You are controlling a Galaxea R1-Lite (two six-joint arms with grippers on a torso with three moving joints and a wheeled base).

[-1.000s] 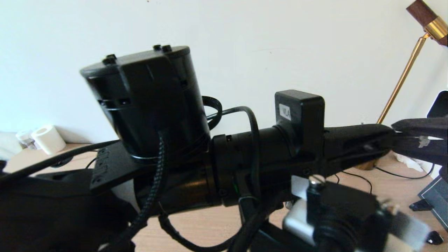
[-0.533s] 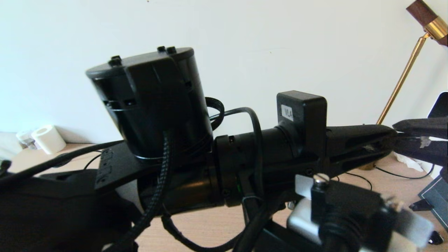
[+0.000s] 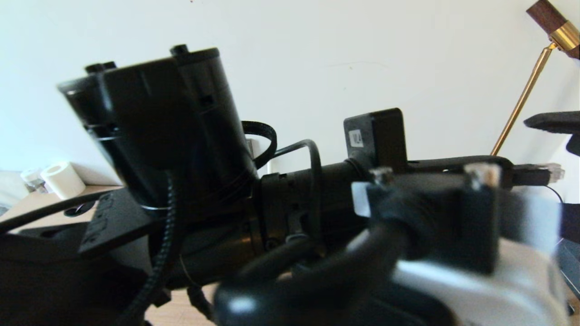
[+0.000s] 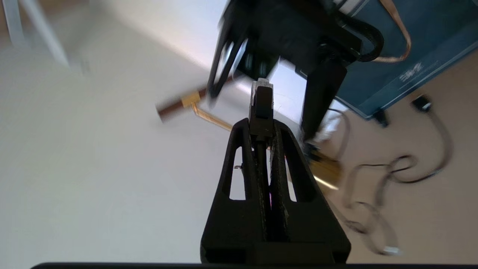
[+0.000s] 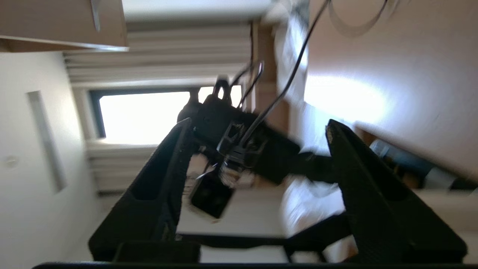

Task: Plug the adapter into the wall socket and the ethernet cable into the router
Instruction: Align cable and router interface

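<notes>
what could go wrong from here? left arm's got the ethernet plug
1. The left gripper pinches the ethernet cable just behind its connector; a bump could twist it.
2. The open right gripper is close to that connector: collision risk.
3. The arms fill the head view; router and socket are unseen there.

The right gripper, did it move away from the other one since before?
No. The right gripper has opened but is still close to the ethernet cable held by the left gripper.

The left arm [image 3: 272, 213] fills the head view and hides most of the desk [image 3: 41, 208], the brass lamp [image 3: 521, 99] is cut off at the frame's edge, and the right pincer [image 5: 254, 157] shows blurred.
</notes>
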